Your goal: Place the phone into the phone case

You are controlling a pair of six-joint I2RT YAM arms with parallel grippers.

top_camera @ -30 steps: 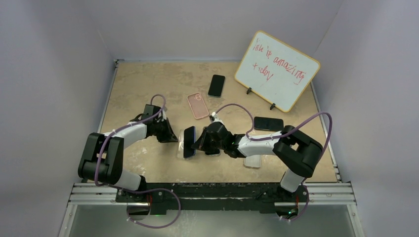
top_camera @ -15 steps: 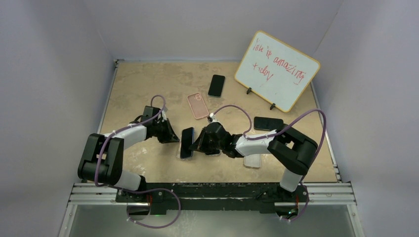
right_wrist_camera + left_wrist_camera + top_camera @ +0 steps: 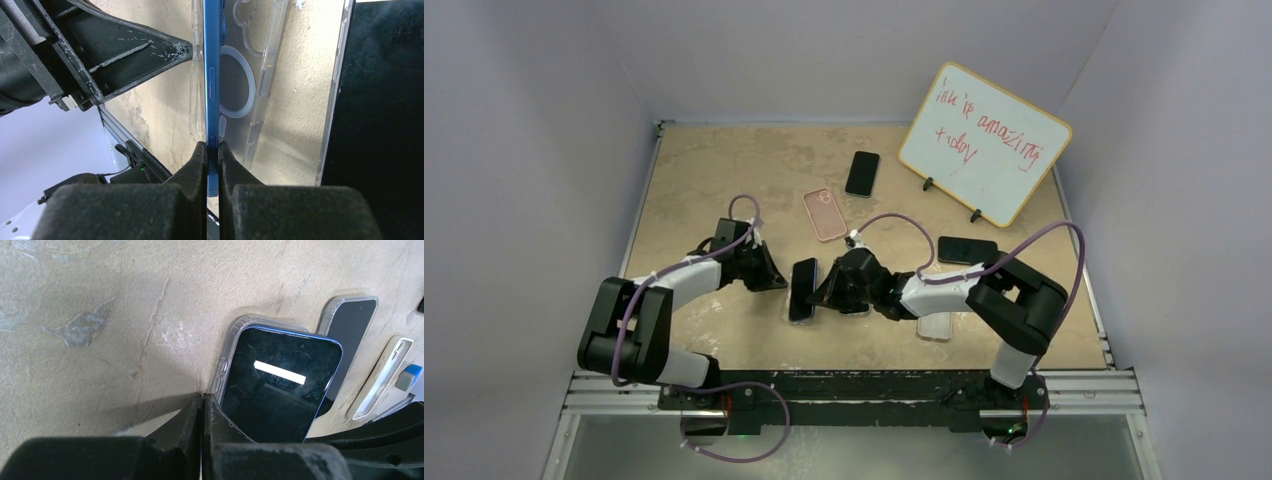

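Observation:
A blue phone with a black screen is held tilted over a clear phone case that lies flat on the table. Its left edge is down at the case's left wall. My right gripper is shut on the phone's right long edge. The clear case shows beneath the phone in the right wrist view. My left gripper is shut and empty, and its fingertips sit against the case's outer left side. The left fingers also show in the right wrist view.
A pink case and a black phone lie farther back. Another black phone and a clear case lie by the right arm. A cased dark phone lies just right of the work. A whiteboard stands at back right.
My right gripper has shifted the phone slightly left, toward the left gripper and over the case. The left gripper has barely moved.

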